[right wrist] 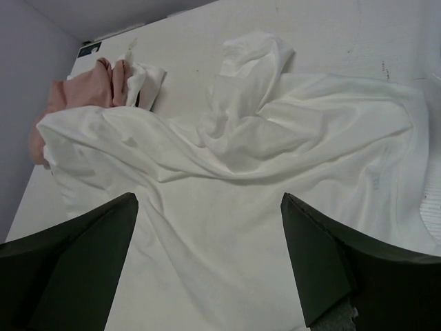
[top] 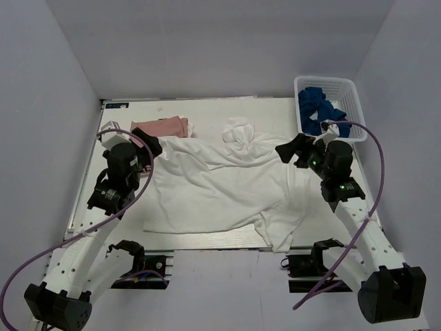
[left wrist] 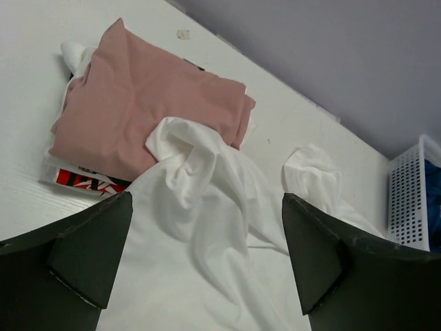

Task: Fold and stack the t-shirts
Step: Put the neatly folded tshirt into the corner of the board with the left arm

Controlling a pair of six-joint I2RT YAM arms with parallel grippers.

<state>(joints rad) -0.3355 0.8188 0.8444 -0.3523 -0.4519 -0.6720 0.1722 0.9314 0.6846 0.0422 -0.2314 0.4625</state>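
Top external: white tee (top: 220, 186) overhangs table (top: 117, 207) near edge.

A large white t-shirt (top: 220, 189) lies rumpled on the table (top: 207, 110), a folded pink tee (top: 162, 127) beyond it.

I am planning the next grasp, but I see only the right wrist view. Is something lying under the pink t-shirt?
Observer: Yes. The left wrist view shows a white-and-red printed t-shirt lying under the pink t-shirt.
Operator: And the large one, is all of it supported?
Observer: No. In the top view, one corner of the white t-shirt hangs over the near edge of the table.
Operator: What about the other arm?
Observer: The left fingers are open and hold nothing.
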